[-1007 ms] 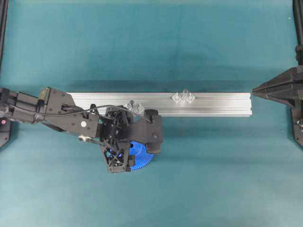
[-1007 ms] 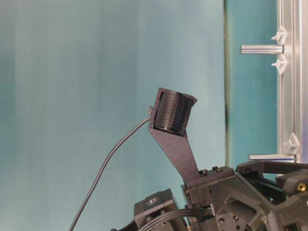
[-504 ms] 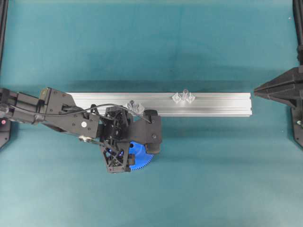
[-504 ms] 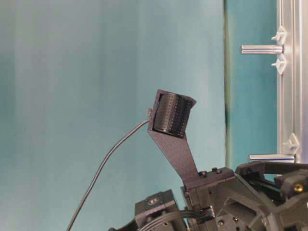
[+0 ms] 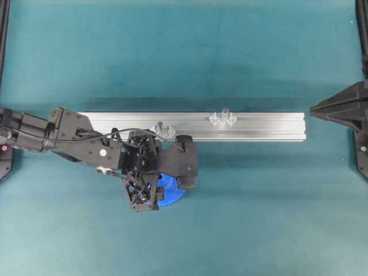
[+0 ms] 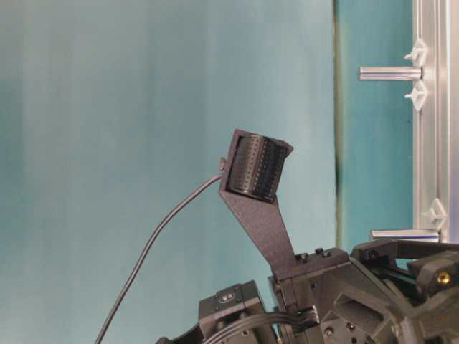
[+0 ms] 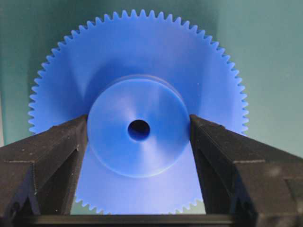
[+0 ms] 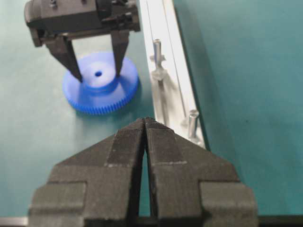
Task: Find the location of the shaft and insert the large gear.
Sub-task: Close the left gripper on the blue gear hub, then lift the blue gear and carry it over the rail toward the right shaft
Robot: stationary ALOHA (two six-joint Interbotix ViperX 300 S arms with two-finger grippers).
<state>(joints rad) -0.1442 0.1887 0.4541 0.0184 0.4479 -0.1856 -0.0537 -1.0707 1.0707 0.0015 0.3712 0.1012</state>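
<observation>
The large gear (image 5: 172,194) (image 7: 137,71) (image 8: 102,97), bright blue with a toothed rim, lies flat on the teal table just in front of the rail. My left gripper (image 5: 154,187) (image 7: 138,130) (image 8: 97,75) reaches down over it, with one finger pressed on each side of the raised hub. The shaft (image 5: 223,117) (image 6: 391,73) (image 8: 192,122) stands upright on the rail between two clear diamond pieces, right of the gear. At the rail's right end my right gripper (image 5: 313,111) (image 8: 145,120) hovers with its tips together and nothing held.
The aluminium rail (image 5: 264,123) runs left to right across the middle of the table. A second clear mount with a pin (image 5: 164,129) (image 8: 157,49) (image 6: 405,234) sits on it right behind the left gripper. Black frame posts (image 5: 362,34) line the sides.
The left gripper's fingers have closed in onto the gear's hub. The left arm shifted only slightly and the gear stayed put. The right gripper stayed where it was.
</observation>
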